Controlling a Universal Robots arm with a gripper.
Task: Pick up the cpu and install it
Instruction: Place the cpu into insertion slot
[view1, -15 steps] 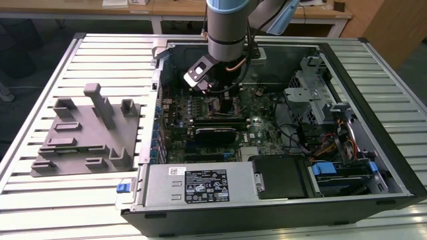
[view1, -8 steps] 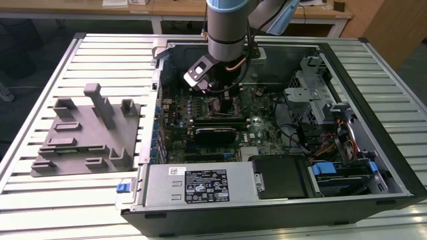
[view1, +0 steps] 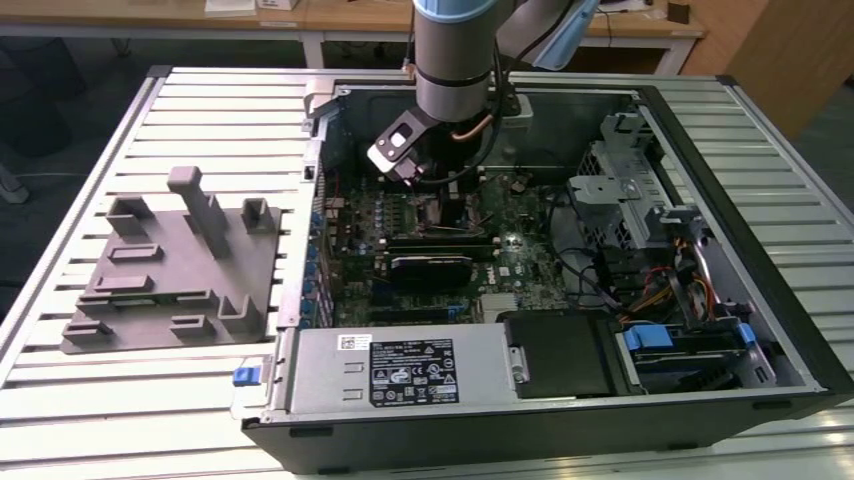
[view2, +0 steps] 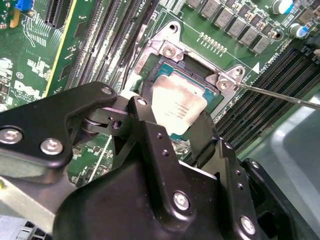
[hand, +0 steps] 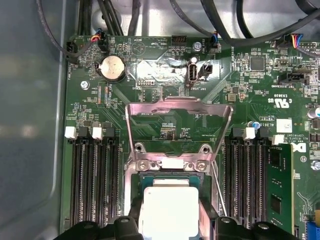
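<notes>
Hovering over the socket (view2: 197, 70), gripper (view2: 175, 122) jaws pinching the cpu (view2: 177, 102), its near edge hidden behind them.

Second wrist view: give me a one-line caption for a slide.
Gripper at the cpu, which sits in or just above the open socket on the green motherboard.

An open computer case (view1: 534, 440) is laid on a slatted table (view1: 80, 400). A grey fixture (view1: 174, 270) is set beside it, at the exterior view's left. A power supply (view1: 400, 370) is mounted along the case's near wall. On the motherboard (hand: 250, 90), a coin cell (hand: 112, 68) is seated near black cables (hand: 240, 30), and one memory module (hand: 277, 185) is fitted beside empty slots (hand: 95, 175).
</notes>
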